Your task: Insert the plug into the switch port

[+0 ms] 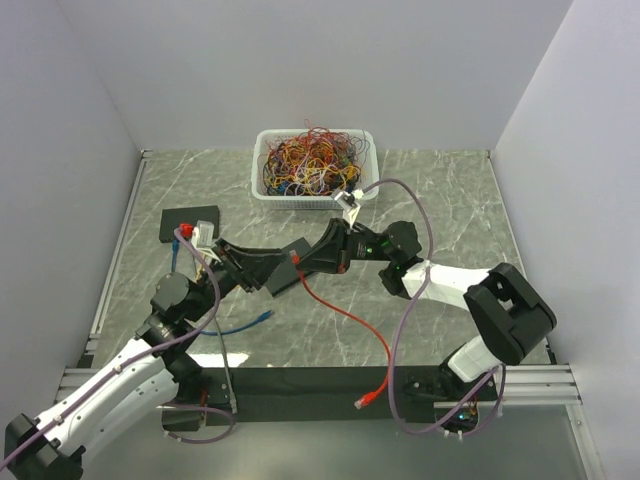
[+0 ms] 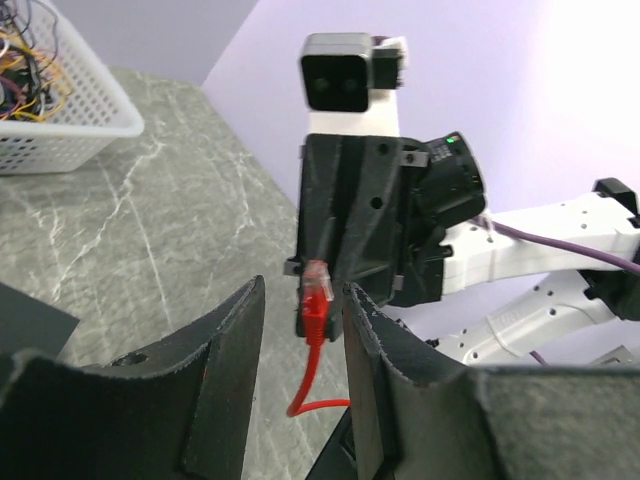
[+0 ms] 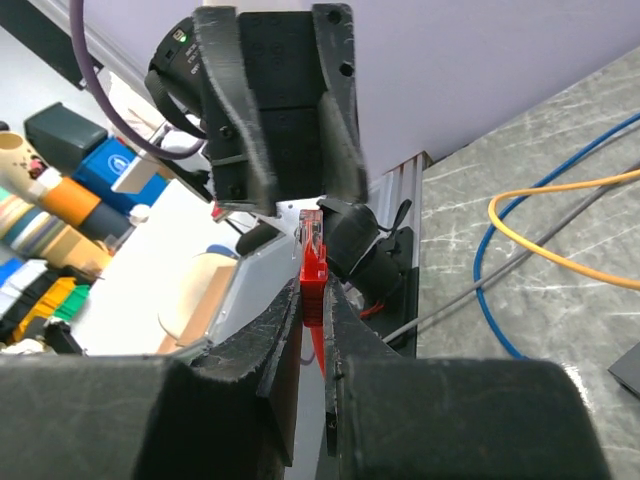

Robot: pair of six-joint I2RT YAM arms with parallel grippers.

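Right wrist view has the right gripper (image 3: 312,305) pinched on the red plug (image 3: 312,262), which stands upright between its two dark fingers near the middle of the frame. Just above it, the left gripper (image 2: 302,292) faces the plug with its fingers spread. In the left wrist view the plug sits in the gap between those fingers, closer to the one on the right of the frame; whether it touches that finger cannot be told. In the top external view both claws meet at the centre of the marble-patterned table (image 1: 450,200). The red cable (image 1: 340,315) trails from them toward the lower middle of the frame, ending in a loose red connector (image 1: 362,401) near the bottom edge. The black switch (image 1: 190,222) lies at the left of the frame, well apart from the plug. A white basket (image 1: 262,165) of tangled wires sits at top centre.
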